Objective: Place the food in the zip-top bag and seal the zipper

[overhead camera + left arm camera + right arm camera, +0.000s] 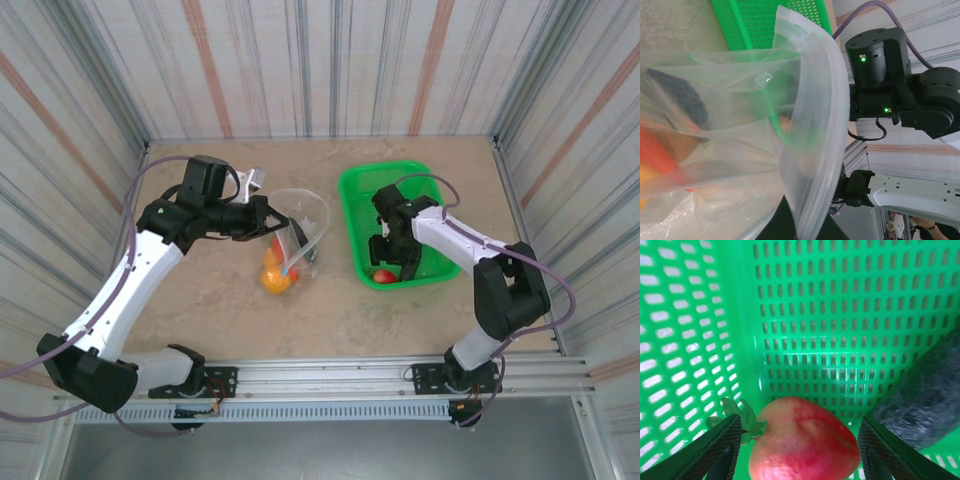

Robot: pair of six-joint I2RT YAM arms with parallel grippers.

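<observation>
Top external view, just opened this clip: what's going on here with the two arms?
The left gripper holds the clear zip-top bag up by its mouth edge. The bag is unsealed, with orange and red food already inside. The right gripper is down in the green basket, jaws open on either side of a red fruit and not yet closed on it. A dark item lies beside that fruit.

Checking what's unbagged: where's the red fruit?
Top view: the red fruit sits right of centre, in the green basket's near end, between the right gripper's open fingers.
</observation>
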